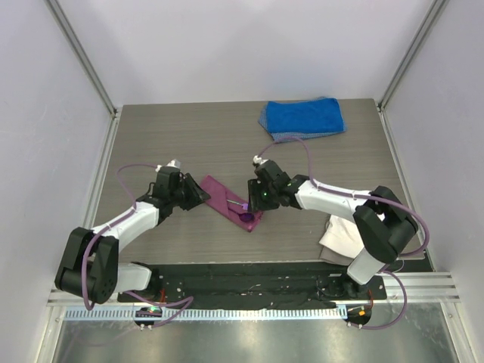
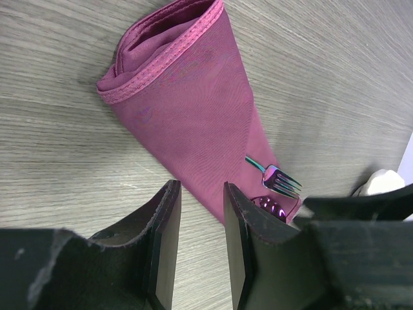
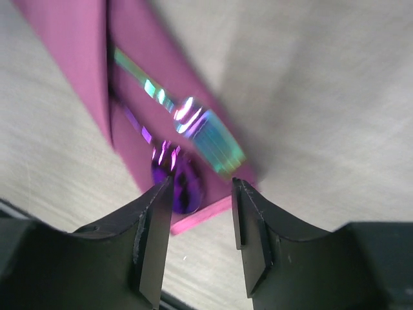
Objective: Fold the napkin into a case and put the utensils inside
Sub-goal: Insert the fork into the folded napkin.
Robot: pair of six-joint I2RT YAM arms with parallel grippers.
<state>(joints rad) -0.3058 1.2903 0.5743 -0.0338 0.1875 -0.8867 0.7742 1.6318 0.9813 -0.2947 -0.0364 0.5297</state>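
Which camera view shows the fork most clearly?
The left wrist view: the fork is in sharp focus, its tines are distinct, and its handle is tucked into the napkin. The right wrist view shows the fork larger and with more of its handle, but blurred. In the top external view it is too small to make out in detail.

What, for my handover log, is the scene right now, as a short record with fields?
napkin: folded into a narrow strip, middle of the table
fork: handle tucked into the napkin, tines sticking out
spoon: beside the fork, handle tucked in, bowl at the napkin's end
left hand: open, empty, at the napkin's edge
right hand: open, empty, over the fork's tines
blue towel: far right of the table
white cloth: near right of the table
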